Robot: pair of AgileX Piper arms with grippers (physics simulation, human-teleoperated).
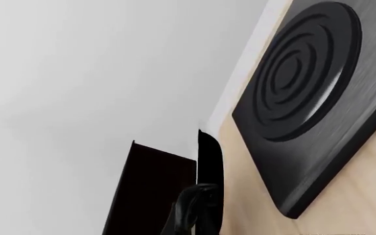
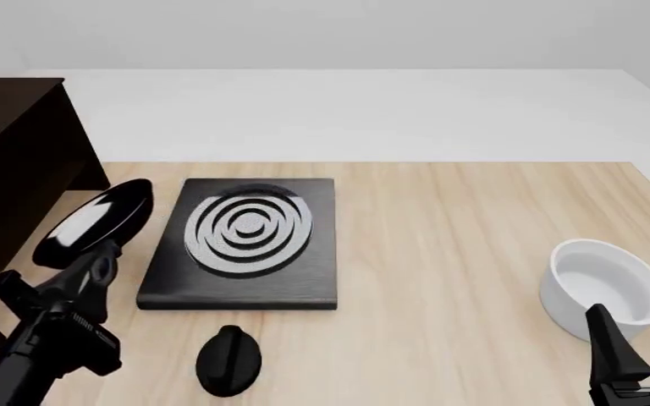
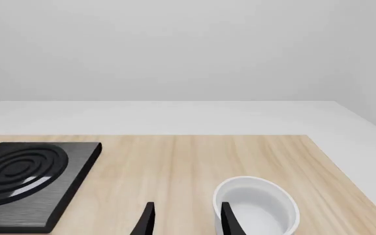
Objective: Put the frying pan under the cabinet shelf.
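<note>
Dark brown cabinet shelf [image 2: 9, 169] at far left, cut off by frame edge; recess underneath barely visible. Frying pan [image 2: 94, 222] lifted, tilted, just right of cabinet, left of stove [image 2: 246, 245]; handle runs near-ward into left gripper [image 2: 90, 269], apparently clamped on it, though contact hard to make out. Pan's long axis roughly near-far; cabinet lies left of pan, so next move prob. leftward and down. Black knob-like obj [image 2: 229, 362] near stove, unclear. White bowl [image 2: 604, 288] far right; right gripper [image 2: 641, 342] spread wide, holding nothing, well apart from pan.
</note>
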